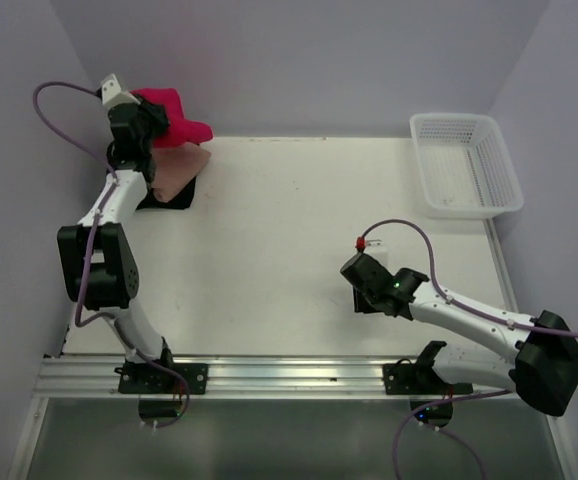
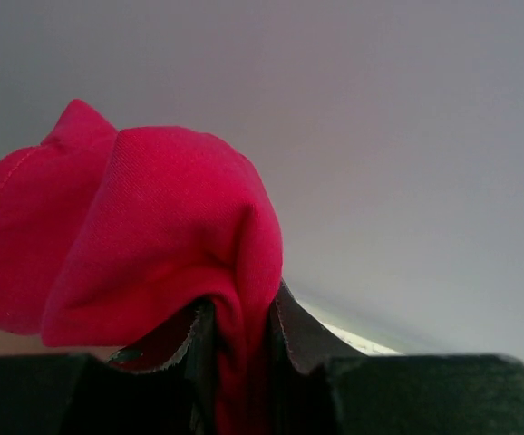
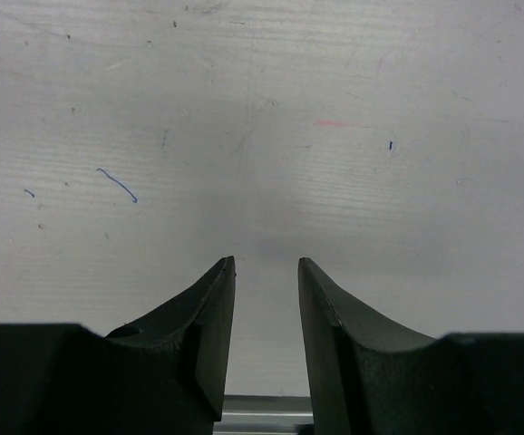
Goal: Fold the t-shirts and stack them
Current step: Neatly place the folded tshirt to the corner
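top view of a white worktop (image 1: 289, 230) with two robot arms mounted at its near edge. at the far left corner, the left hand (image 1: 147, 125) is seen closed on a bunched fold of the bright red t-shirt (image 1: 174, 112), which is held up near the back wall. in the left wrist view, the red t-shirt (image 2: 153, 227) is pinched between the two dark fingers of the left hand (image 2: 244, 317), and the cloth bulges above and to the left of them. just below the red one, the salmon-pink t-shirt (image 1: 177, 170) is draped over the black t-shirt (image 1: 174, 196), which lies flat on the worktop. whether the red cloth touches the pink one cannot be told.

the right hand (image 1: 357, 278) is held low over the bare right-centre of the worktop, well apart from the shirts. in the right wrist view, the fingers of the right hand (image 3: 266, 267) are seen parted by a narrow gap, with nothing held between them and only the scuffed worktop (image 3: 262, 109) beyond.

a white lattice basket (image 1: 452, 118) is placed at the far right corner.
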### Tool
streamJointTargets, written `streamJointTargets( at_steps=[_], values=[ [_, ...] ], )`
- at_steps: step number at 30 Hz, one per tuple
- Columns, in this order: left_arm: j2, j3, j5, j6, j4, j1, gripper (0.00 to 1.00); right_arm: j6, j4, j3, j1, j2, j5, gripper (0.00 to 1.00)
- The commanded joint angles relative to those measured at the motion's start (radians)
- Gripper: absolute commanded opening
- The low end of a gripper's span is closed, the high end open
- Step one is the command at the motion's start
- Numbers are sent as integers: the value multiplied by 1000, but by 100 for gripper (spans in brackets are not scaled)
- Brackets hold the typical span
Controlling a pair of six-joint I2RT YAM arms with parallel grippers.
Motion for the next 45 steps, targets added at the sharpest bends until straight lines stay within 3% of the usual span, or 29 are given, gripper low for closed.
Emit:
streamJointTargets(
  at_steps=[1, 6, 14, 22, 28, 38, 45],
  values=[
    [56, 128, 88, 14, 129, 67, 0, 5, -36, 51, 0, 31, 3, 38],
    [203, 145, 197, -81, 201, 163, 0, 3, -36, 81, 1, 70, -8, 37],
    [351, -118, 258, -226, 364, 279, 0, 6, -32, 105, 1, 71, -42, 35],
    [253, -299, 185, -300, 356, 282, 0, 3, -4, 85, 1, 56, -54, 34],
    [195, -356, 208, -308, 398, 275, 0, -5, 22, 55, 1, 35, -66, 33],
    [92, -232, 251, -311, 381, 250, 0, 5, 28, -1, 1, -31, -69, 33],
    [167, -22, 309, -369, 396, 223, 0, -1, 34, 4, 1, -39, -80, 31]
  ],
)
